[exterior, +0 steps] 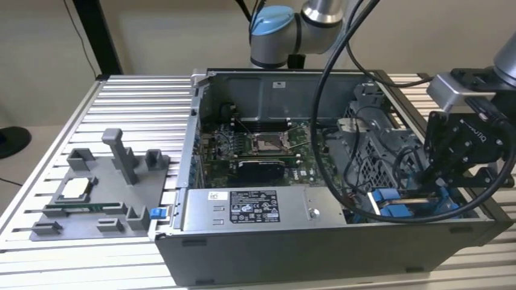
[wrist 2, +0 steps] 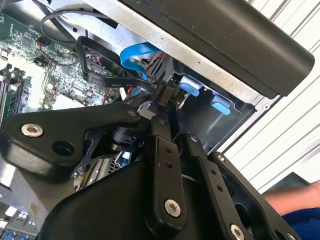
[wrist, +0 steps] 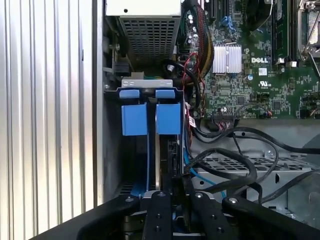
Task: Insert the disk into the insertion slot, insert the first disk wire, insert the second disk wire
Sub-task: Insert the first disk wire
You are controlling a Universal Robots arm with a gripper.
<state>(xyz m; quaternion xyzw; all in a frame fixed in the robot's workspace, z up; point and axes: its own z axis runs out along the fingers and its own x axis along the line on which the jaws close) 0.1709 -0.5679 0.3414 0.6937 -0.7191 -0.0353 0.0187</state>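
Now, left to right: grey jig [exterior: 101,193] on the table [exterior: 145,96], case [exterior: 322,254] centre, pincer [exterior: 439,178] far right. There the disk [wrist: 168,119] sits down in the insertion slot [wrist: 114,150]. Pincer narrow, pinching a black wire plug [wrist 2: 169,93]: a wire step, I judge. Next calls for square alignment and a straight push.

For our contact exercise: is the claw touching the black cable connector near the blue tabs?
Touching. In the second wrist view the claw grips the black connector, with no gap showing between them, just beside the blue tabs.
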